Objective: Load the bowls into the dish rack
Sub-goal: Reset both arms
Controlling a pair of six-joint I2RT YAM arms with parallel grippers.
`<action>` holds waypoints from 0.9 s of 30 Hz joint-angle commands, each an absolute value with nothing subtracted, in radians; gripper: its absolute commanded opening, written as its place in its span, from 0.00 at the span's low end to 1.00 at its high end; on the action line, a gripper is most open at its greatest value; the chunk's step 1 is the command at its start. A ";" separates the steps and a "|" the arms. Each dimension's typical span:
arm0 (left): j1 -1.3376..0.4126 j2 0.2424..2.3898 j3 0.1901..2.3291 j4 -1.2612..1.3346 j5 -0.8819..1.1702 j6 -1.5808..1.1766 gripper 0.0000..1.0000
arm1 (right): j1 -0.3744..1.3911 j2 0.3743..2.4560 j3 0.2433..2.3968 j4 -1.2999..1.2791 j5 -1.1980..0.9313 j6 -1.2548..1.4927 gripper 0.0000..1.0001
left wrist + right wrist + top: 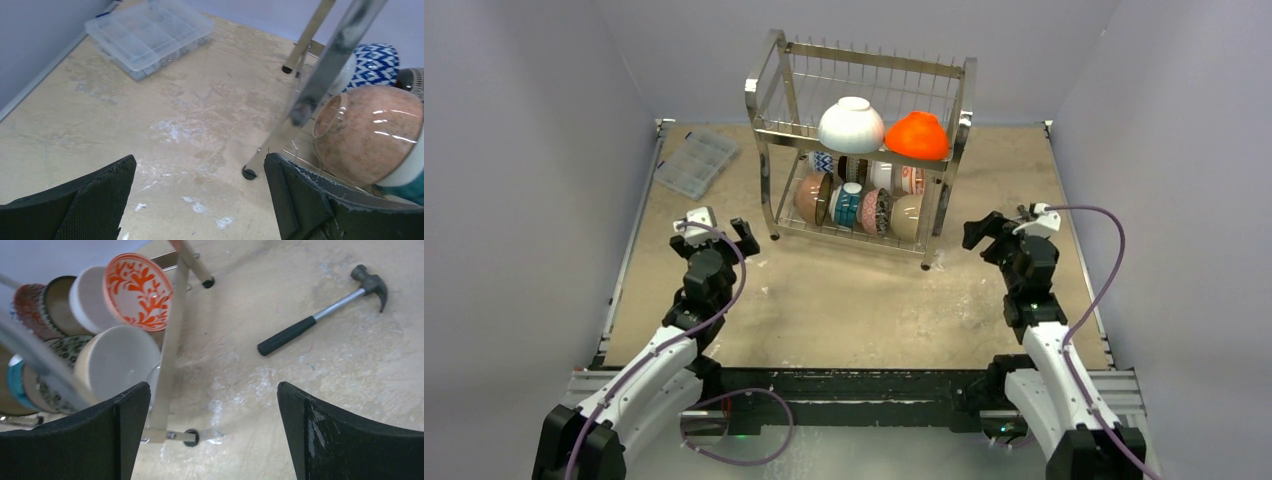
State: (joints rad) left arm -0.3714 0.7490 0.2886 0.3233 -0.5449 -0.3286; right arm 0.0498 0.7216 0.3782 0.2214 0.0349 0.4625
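The steel dish rack (769,130) stands at the back middle of the table. A white bowl (851,125) and an orange-red bowl (916,135) lie upside down on its upper tier. Several patterned and brown bowls stand on edge in the lower tier. My left gripper (721,228) is open and empty, near the rack's front left leg (320,75), next to a brown bowl (372,135) and a blue zigzag bowl (376,62). My right gripper (1007,225) is open and empty by the rack's right end, near an orange-patterned bowl (137,290) and a cream bowl (117,360).
A flat clear plastic compartment box (696,160) lies at the back left, also in the left wrist view (150,35). A hammer (320,315) lies on the table right of the rack. Grey walls close in the table on three sides.
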 commanded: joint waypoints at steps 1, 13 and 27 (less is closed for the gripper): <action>-0.365 0.776 0.265 0.415 -0.694 -0.281 0.99 | -0.051 0.817 0.412 0.381 -0.025 0.430 0.99; -0.357 1.044 0.183 0.760 -0.721 -0.049 0.99 | -0.083 0.897 0.165 1.001 0.098 0.235 0.99; -0.255 1.389 0.142 1.233 -0.471 0.066 0.99 | -0.083 1.123 0.050 1.438 0.108 0.170 0.99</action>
